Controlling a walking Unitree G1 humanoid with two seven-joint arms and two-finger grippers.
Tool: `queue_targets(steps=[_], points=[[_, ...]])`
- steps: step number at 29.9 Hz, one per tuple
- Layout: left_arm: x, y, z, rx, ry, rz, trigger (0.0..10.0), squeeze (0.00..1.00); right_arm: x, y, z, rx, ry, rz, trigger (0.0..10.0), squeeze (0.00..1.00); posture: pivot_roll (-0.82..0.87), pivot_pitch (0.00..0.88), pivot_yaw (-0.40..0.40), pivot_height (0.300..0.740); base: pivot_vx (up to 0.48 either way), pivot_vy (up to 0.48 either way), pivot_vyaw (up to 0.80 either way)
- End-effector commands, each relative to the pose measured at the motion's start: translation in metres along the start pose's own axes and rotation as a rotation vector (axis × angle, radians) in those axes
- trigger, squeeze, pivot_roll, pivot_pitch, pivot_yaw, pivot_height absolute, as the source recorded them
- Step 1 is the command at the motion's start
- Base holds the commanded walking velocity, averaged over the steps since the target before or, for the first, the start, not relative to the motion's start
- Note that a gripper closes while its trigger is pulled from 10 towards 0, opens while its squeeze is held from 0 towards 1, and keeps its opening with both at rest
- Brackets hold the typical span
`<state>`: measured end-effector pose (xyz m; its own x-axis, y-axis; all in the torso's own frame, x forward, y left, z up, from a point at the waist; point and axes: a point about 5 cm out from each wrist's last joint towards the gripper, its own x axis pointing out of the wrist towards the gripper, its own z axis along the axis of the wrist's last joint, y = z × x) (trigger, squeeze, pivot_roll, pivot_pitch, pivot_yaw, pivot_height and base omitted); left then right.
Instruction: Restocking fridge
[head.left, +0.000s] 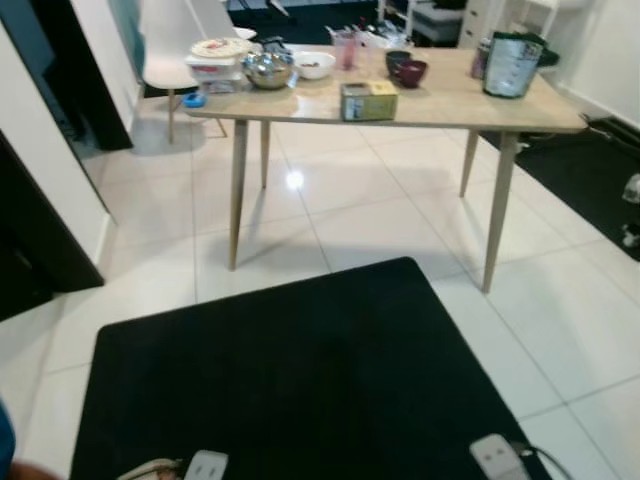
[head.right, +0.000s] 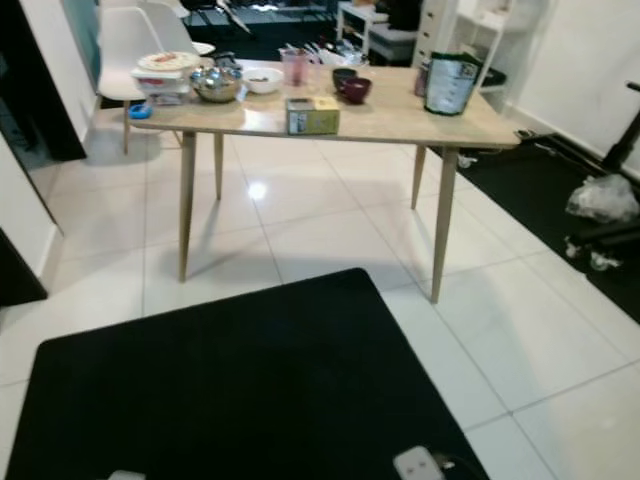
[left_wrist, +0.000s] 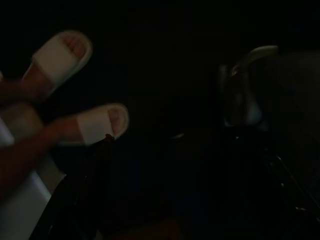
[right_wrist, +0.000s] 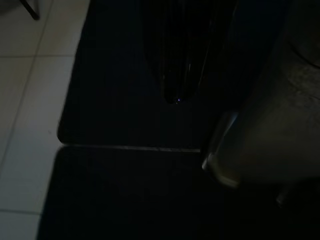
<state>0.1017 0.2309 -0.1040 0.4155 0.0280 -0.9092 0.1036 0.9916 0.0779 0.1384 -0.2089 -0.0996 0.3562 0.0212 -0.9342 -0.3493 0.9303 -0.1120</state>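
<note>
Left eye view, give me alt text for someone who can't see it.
A light wooden table on white tiles holds a steel bowl, a yellow-green box, dark bowls and a green-labelled bag. A black mat lies in front.

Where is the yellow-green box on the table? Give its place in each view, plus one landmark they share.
Left eye view: yellow-green box at the table's near edge, upper centre.
Right eye view: the box sits upper centre-left.
Wrist views: too dark to make it out.
Shared landmark: the steel bowl behind it.
</note>
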Motion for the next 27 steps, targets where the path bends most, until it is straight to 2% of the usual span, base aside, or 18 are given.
queue_targets(steps=[1, 10, 13, 20, 27], points=[[0.001, 0.0, 0.006, 0.0, -0.015, 0.001, 10.0, 0.0, -0.001, -0.003, -0.008, 0.01, 0.027, -0.017, 10.0, 0.0, -0.04, 0.0, -0.008, 0.74, 0.412, 0.0, 0.0], [0.0, 0.004, 0.005, 0.022, -0.014, 0.005, 10.0, 0.0, -0.001, 0.002, -0.014, -0.035, 0.056, -0.016, 10.0, 0.0, -0.03, 0.0, -0.015, 0.74, 0.413, 0.0, 0.0], [0.0, 0.0, 0.0, 0.022, -0.001, -0.005, 10.0, 0.0, -0.003, -0.003, -0.024, -0.052, 0.086, -0.024, 10.0, 0.0, -0.02, 0.0, -0.026, 0.74, 0.412, 0.0, -0.79], [0.0, -0.006, -0.006, 0.007, 0.011, -0.012, 10.0, 0.0, -0.004, -0.01, -0.023, -0.043, 0.079, -0.039, 10.0, 0.0, -0.02, 0.0, -0.044, 0.74, 0.412, 0.0, -0.79], [-0.001, -0.01, -0.01, -0.005, 0.018, -0.015, 10.0, 0.0, -0.004, -0.013, -0.018, -0.059, 0.06, -0.044, 10.0, 0.0, -0.02, 0.0, -0.06, 0.74, 0.415, 0.0, 0.0]])
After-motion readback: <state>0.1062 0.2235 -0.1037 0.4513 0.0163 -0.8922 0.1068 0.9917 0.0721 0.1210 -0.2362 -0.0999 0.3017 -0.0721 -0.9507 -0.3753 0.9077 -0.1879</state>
